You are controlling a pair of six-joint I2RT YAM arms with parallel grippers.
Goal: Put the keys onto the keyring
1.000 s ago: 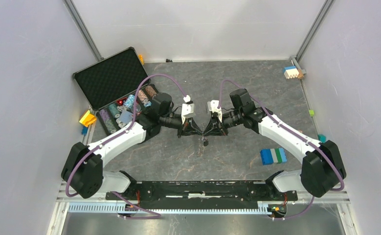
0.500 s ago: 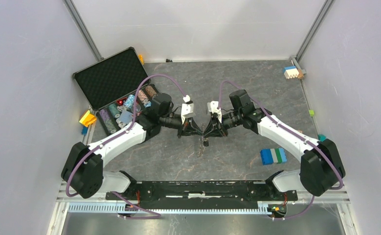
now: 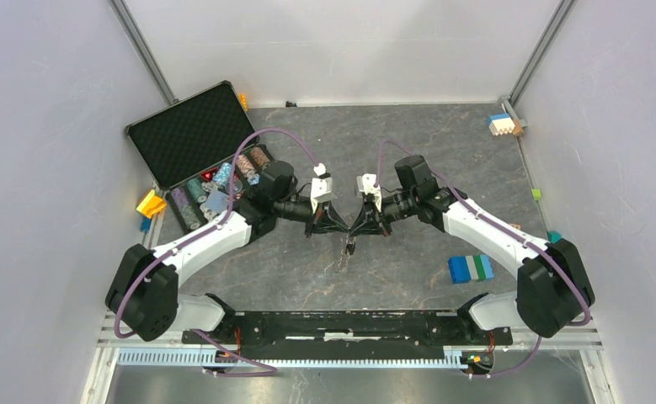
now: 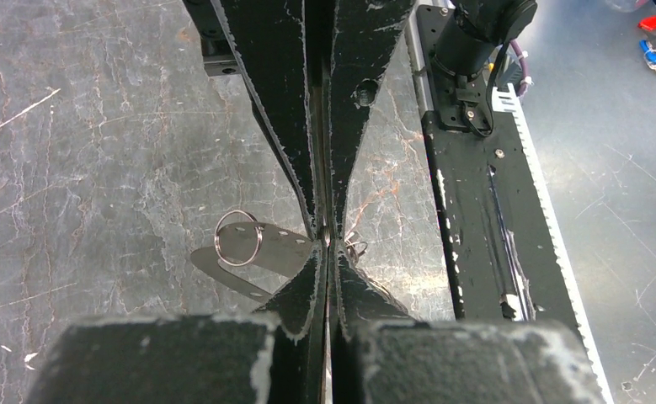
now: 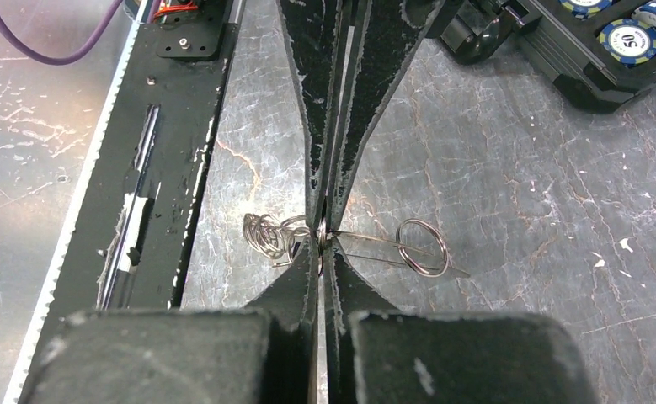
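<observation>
My left gripper [image 3: 342, 227] and right gripper [image 3: 354, 228] meet tip to tip at the table's middle, both shut. In the left wrist view the fingertips [image 4: 317, 240] pinch the end of the keyring [image 4: 261, 252], a flat grey loop with small holes that carries a split ring [image 4: 238, 238]. In the right wrist view my right gripper [image 5: 322, 231] is shut on a small silver ring at the end of the keyring [image 5: 375, 244], with a cluster of wire rings [image 5: 265, 234] on the other side. In the top view the keyring [image 3: 343, 263] hangs below the tips. A small dark piece [image 3: 349, 245], perhaps the key, is too small to tell.
An open black case [image 3: 191, 130] with poker chips lies at the back left, close behind the left arm. A blue, white and green block [image 3: 471, 268] sits right of centre. Small toy blocks lie at the back right corner [image 3: 503, 124] and left edge [image 3: 149, 204].
The grey keyring has swung down and left below the joined tips, where one second ago only a dark blob showed. Both grippers stay shut and in the same place.
</observation>
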